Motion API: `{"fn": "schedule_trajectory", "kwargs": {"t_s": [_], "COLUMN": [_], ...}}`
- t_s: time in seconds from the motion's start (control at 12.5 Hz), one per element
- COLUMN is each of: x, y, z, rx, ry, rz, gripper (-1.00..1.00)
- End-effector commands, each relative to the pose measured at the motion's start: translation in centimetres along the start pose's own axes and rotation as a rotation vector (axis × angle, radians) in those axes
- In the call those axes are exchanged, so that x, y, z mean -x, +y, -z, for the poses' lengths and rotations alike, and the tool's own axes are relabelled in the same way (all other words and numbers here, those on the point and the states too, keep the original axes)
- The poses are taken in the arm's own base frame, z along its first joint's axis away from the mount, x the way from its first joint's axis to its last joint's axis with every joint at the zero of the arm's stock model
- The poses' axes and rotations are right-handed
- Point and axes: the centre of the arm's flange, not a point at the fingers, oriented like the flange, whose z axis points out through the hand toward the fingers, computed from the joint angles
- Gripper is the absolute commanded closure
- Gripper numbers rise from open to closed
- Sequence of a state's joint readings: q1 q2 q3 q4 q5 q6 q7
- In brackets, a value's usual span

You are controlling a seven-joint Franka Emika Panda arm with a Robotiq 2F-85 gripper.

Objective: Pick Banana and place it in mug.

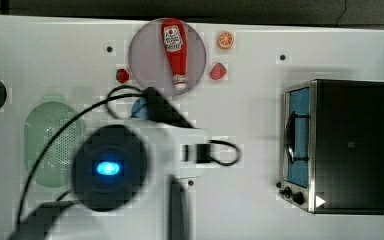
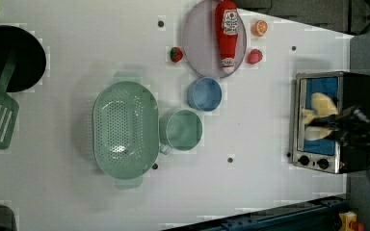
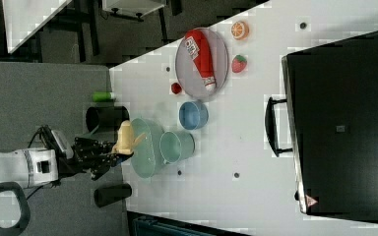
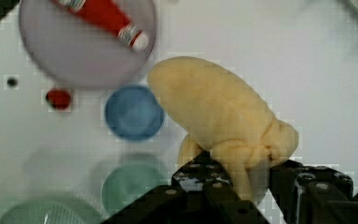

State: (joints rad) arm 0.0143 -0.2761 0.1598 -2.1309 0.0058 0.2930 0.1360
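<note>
Black gripper (image 4: 242, 179) clamped, jaws partway closed, on one pale yellow peeled banana (image 4: 219, 116).
On the table: one round pale green mug (image 2: 183, 130), one blue cup (image 2: 205, 94), one oval green perforated basket (image 2: 124, 130).

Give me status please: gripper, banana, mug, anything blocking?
Gripper shut on banana, carried aloft. Mug empty, upright beside basket. Blue cup close by; mug mouth unobstructed.

The banana (image 4: 219, 114) is pale yellow, held in black fingers (image 4: 200, 179). Beside the pale green mug (image 2: 183, 130) sits a pale green basket (image 2: 125, 130) dotted with holes, and a blue cup (image 2: 205, 94). Past the cup, a red ketchup bottle (image 2: 229, 33) with a white cap lies on a grey plate (image 2: 197, 45). The table (image 2: 77, 57) is white.
</note>
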Motion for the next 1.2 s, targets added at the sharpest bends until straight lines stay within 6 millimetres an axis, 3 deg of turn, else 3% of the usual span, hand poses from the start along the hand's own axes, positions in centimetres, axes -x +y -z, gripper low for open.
{"fn": "schedule_trajectory", "kwargs": {"t_s": [0.08, 0.32, 0.56, 0.96, 1.2], "x": [6.8, 11.1, 13.5, 13.9, 13.0], "y": [-4.6, -7.3, -9.2, -10.2, -10.8], "z": [-1.4, -3.8, -8.5, -18.2, -22.6], "rx": [0.031, 0.036, 0.020, -0.012, -0.018], "ry": [-0.035, -0.102, -0.100, -0.133, -0.141], "rz": [-0.044, -0.109, -0.169, -0.256, -0.250], "gripper": [0.32, 0.32, 0.32, 0.32, 0.32]}}
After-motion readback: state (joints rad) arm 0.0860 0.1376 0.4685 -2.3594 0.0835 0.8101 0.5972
